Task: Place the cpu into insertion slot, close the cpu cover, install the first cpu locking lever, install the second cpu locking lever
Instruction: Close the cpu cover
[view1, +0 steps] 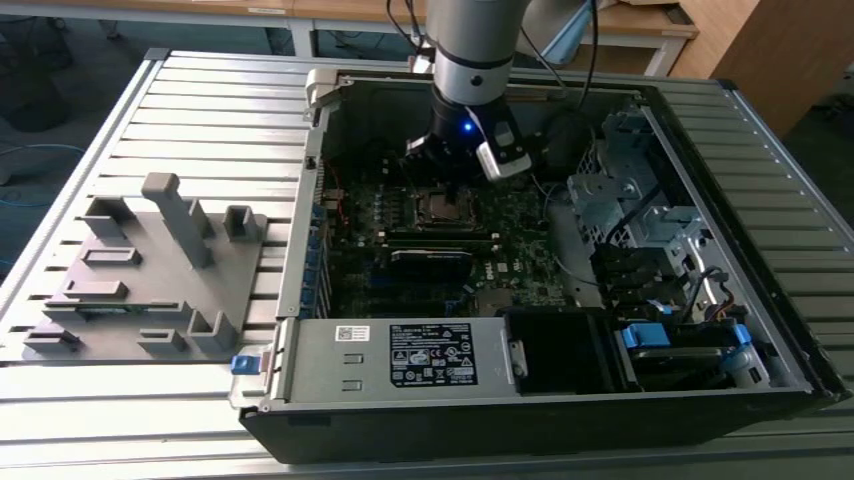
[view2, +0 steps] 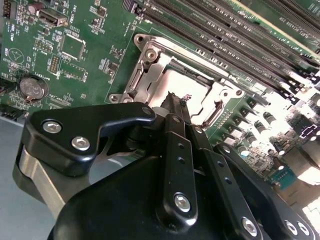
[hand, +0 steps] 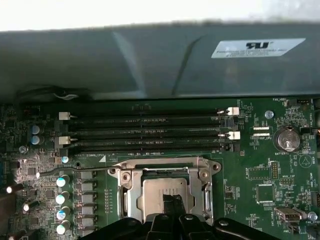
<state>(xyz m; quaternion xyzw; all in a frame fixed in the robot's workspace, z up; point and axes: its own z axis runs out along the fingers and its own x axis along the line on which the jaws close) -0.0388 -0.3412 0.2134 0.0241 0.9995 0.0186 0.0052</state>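
- Surface: slatted metal table, with wooden desks behind it.
- Grey moulded fixture: lies on the table at the exterior view's left, beside the case.
- Computer case: lies open on the table, green motherboard facing up.
- Arm: reaches down into the case, over the board.
- Gripper: black fingers drawn together at their tips, nothing visible between them; tips poised directly over the socket.
- Insertion slot: near the board's middle, beside the long memory slots.
- Cpu: seated in the slot, silvery top showing.
- Cpu cover: lies flat on the socket, framing the cpu through its window.
- Wire lever: runs from a socket corner out across the board; cannot tell whether it is latched.
- Coin cell: on the board, well apart from the socket.
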